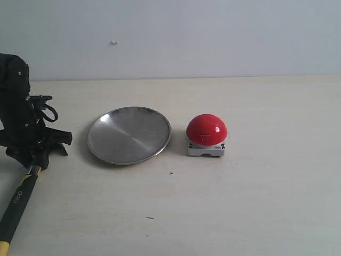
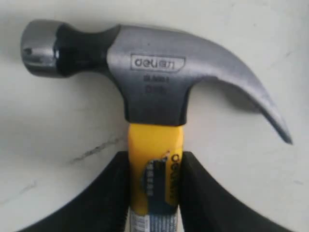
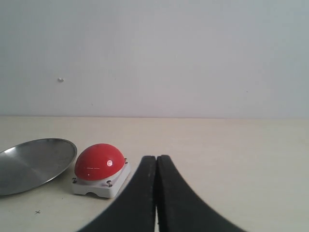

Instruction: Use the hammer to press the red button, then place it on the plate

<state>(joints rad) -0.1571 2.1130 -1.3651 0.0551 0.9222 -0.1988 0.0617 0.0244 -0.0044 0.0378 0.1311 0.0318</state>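
The hammer [image 2: 145, 82] lies at the table's left edge, its black handle [image 1: 18, 200] running toward the front. My left gripper [image 2: 154, 166] is shut on its yellow neck just below the steel head; in the exterior view that gripper [image 1: 33, 154] stands left of the plate. The silver plate [image 1: 129, 134] lies left of centre, empty. Just right of it is the red button [image 1: 206, 129] on its grey base. My right gripper [image 3: 156, 162] is shut on nothing, the red button [image 3: 99, 163] and plate [image 3: 34, 162] ahead of it; it does not show in the exterior view.
The light table top [image 1: 266, 202] stretches wide to the right and front of the button. A pale wall [image 1: 213, 37] rises behind the table's back edge. Small dark specks [image 1: 150, 217] mark the surface near the front.
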